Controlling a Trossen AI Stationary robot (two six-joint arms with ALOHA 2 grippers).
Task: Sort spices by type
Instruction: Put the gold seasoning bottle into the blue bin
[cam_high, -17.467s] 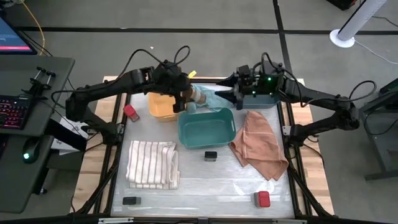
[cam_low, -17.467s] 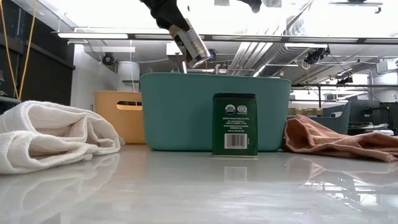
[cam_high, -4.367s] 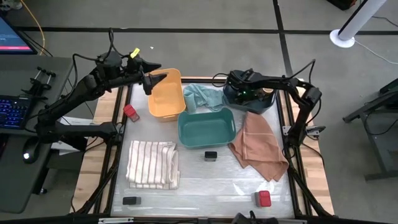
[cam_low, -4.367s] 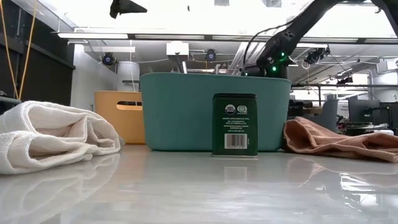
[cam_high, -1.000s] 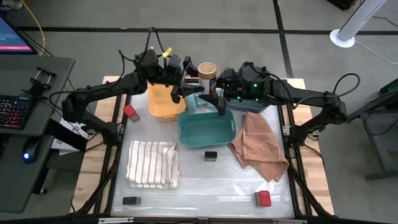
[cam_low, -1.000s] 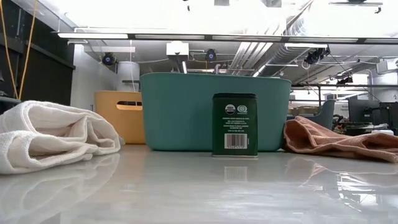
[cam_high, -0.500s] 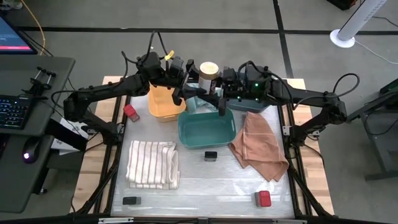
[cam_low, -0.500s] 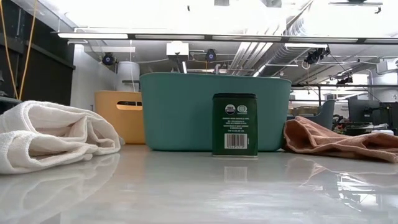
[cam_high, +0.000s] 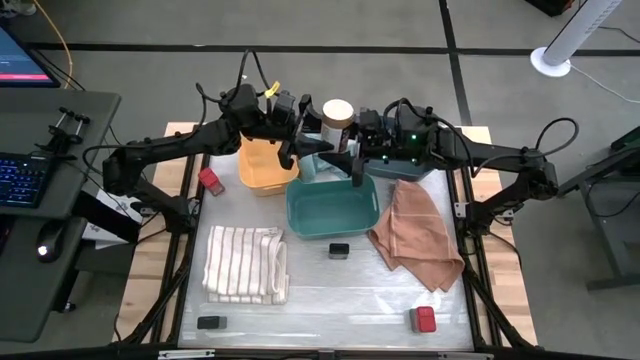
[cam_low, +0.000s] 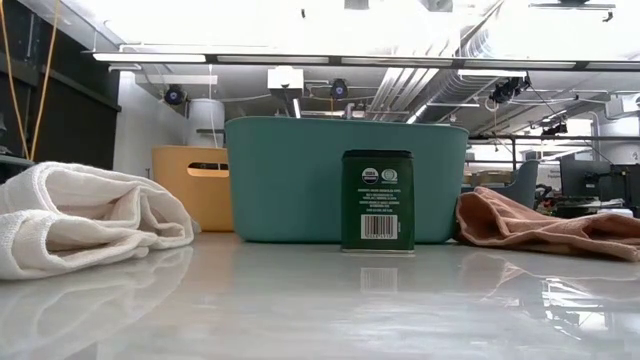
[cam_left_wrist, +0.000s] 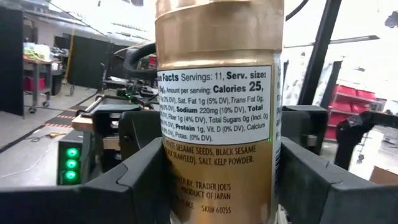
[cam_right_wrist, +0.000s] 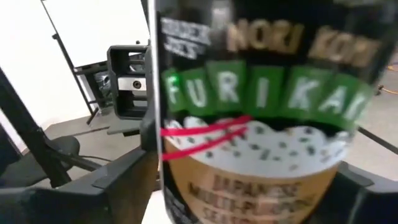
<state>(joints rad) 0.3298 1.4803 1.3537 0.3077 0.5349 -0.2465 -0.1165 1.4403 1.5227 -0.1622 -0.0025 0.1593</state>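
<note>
While held above the teal bin's (cam_high: 331, 205) back rim, round jar (cam_high: 337, 122) upright | left gripper (cam_high: 312, 146) pinching jar | right gripper (cam_high: 352, 160) releasing same jar | green tin (cam_high: 339, 250) in front of bin.

The jar (cam_right_wrist: 261, 118) label looks blurred, partly unreadable.

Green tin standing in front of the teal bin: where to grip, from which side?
Probably top-down on the green tin, closing on its two narrow side faces near the top. It stands upright with both sides clear, while the teal bin sits close behind its broad face.
</note>
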